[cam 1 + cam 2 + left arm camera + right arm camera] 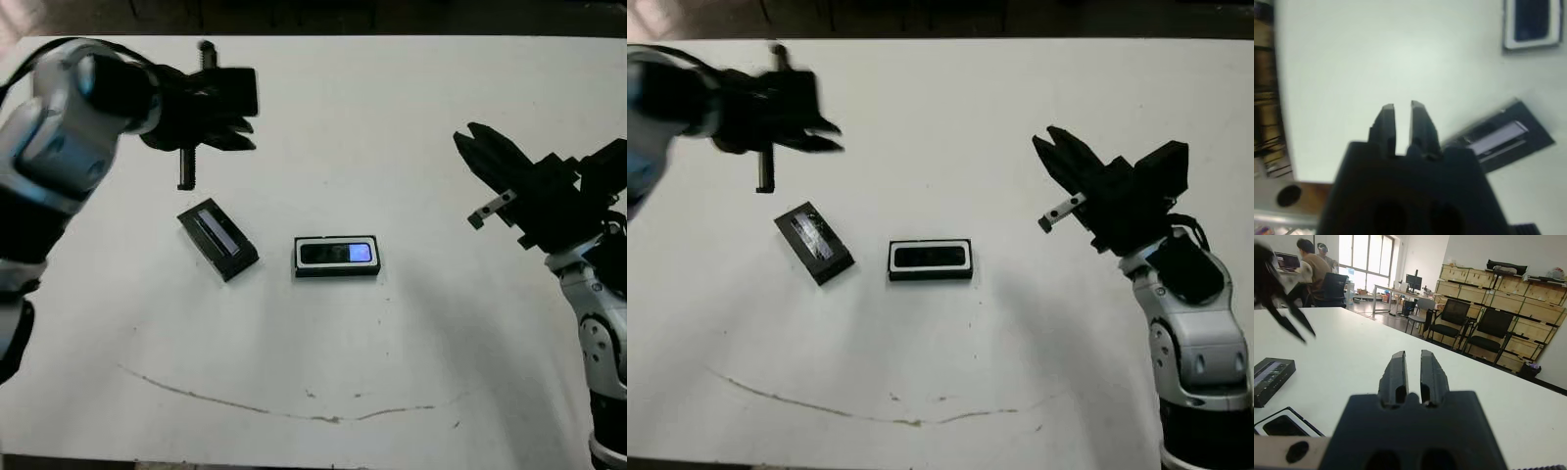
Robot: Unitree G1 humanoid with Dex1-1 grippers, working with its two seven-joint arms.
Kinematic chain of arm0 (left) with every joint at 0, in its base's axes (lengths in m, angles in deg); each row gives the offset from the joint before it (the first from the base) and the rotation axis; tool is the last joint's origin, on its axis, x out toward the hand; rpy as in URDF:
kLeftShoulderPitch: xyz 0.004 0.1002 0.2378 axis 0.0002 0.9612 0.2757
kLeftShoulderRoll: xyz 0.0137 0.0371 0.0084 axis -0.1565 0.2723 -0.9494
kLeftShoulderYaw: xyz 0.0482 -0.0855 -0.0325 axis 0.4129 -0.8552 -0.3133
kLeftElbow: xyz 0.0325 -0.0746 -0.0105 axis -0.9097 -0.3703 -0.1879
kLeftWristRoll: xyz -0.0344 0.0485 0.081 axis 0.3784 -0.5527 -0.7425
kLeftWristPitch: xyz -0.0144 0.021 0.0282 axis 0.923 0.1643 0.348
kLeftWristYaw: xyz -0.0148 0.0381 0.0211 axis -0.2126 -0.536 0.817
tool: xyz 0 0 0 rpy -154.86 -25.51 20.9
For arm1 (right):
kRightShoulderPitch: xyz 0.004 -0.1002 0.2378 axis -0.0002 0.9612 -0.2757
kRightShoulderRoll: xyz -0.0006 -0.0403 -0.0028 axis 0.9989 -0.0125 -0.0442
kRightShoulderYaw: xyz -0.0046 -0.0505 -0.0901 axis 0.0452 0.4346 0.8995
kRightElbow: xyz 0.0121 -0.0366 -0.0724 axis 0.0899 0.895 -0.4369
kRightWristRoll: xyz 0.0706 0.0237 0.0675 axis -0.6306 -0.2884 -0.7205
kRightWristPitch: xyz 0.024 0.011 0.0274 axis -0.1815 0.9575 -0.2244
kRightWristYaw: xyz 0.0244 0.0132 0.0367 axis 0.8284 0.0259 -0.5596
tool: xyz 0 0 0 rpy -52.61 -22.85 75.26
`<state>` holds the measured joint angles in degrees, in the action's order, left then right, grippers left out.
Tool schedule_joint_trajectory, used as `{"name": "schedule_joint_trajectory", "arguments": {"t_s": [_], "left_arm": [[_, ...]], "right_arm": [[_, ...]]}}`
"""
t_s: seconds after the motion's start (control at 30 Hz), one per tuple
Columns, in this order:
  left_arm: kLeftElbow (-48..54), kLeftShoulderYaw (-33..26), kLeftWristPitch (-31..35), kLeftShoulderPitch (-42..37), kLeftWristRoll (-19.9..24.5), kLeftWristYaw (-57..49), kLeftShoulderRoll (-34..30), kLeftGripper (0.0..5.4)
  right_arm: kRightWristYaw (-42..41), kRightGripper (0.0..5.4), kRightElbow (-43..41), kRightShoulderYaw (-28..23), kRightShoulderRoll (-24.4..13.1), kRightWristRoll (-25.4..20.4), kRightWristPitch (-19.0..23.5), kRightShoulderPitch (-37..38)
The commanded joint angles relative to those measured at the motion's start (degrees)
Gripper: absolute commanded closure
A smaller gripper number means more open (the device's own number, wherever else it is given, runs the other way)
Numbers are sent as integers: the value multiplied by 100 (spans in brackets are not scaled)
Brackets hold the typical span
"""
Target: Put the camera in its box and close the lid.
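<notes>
on the white table [411,127], camera [337,254] lies in box [336,271].

bare table [411,117] around box [337,257], lid [217,239] beside

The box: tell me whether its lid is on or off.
Off. The lid lies flat on the table beside the box, apart from it; the camera shows inside the uncovered box.

A glossy face with a bright bluish sheen is shown by the camera [337,254], which is framed by the white lining of the black-walled box [337,271]. A shiny pale lavender strip is carried on the matt black lid [217,239]. The white desk [392,127] looks smooth and matt, marked by a thin dark scuff line. Matt black, plastic-looking fingers are seen on the right end effector [1413,374].
</notes>
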<state>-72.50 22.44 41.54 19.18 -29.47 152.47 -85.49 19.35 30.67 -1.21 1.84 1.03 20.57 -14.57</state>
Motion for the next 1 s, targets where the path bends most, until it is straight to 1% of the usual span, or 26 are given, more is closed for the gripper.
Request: {"name": "schedule_joint_trajectory", "arguments": {"t_s": [0.03, 0.1, 0.17, 0.3, 0.37, 0.47, 0.6, 0.73, 0.83, 1.0], "left_arm": [[-441, 441, -470, 66, -345, 235, 286, 540], [-544, 569, -602, 105, -478, 353, 401, 540], [-556, 610, -712, 181, -518, 460, 459, 540], [-505, 684, -827, 328, -600, 635, 544, 540], [-435, 735, -730, 420, -674, 707, 589, 540], [-436, 785, -727, 563, -729, 780, 666, 540], [-393, 875, -752, 726, -830, 880, 699, 540], [-184, 885, -945, 826, -967, 1008, 514, 540], [265, 804, -1087, 918, -987, 1219, 213, 540], [978, 762, -885, 1153, -1108, 1669, -242, 540]], "right_arm": [[36, 539, -29, 72, -24, 97, 72, 168], [29, 539, -3, 106, -21, 145, 11, 186], [-19, 539, 51, 133, -18, 166, -47, 189], [33, 539, -48, 189, -53, 203, 121, 221], [8, 539, -48, 192, -38, 120, 185, 214], [-95, 539, 52, 198, -15, 6, 169, 190], [-142, 539, 53, 221, -39, 16, 141, 210], [-118, 539, 24, 216, -29, 2, 175, 217], [-109, 539, 2, 208, -35, -10, 191, 230], [-122, 539, 9, 208, -36, -56, 236, 236]]}}
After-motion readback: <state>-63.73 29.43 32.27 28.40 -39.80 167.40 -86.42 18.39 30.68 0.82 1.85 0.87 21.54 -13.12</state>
